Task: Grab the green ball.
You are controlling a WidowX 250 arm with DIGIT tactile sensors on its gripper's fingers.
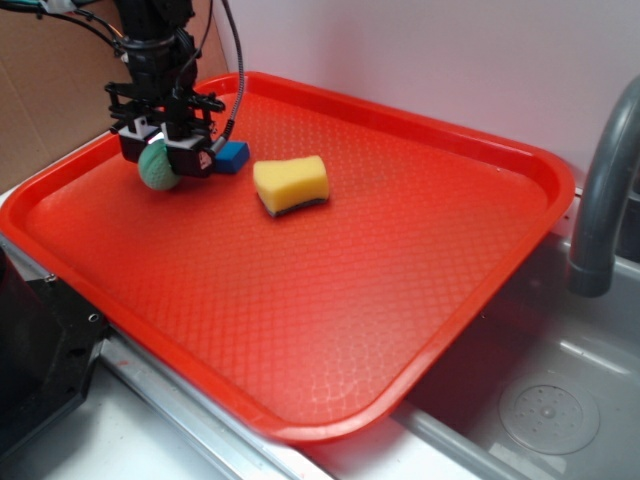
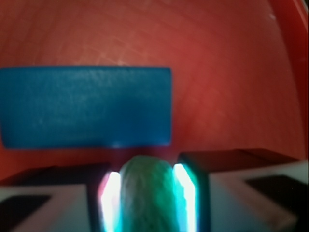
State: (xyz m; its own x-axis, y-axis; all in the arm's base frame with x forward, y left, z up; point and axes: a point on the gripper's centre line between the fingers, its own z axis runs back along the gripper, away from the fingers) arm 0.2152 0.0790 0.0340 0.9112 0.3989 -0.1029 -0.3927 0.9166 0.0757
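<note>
The green ball (image 1: pixel 157 167) is a small teal-green textured ball at the back left of the red tray (image 1: pixel 420 290). My gripper (image 1: pixel 163 156) is shut on it, one finger on each side. In the wrist view the ball (image 2: pixel 147 193) fills the gap between the two fingers (image 2: pixel 193 188), squeezed into a tall narrow shape. Whether it still touches the tray I cannot tell.
A flat blue rectangular block (image 1: pixel 231 156) lies right behind the gripper, and in the wrist view the block (image 2: pixel 87 106) sits just ahead of the ball. A yellow sponge (image 1: pixel 291 184) lies to the right. A grey faucet (image 1: pixel 600 200) and sink (image 1: pixel 540 400) are beyond the tray's right rim.
</note>
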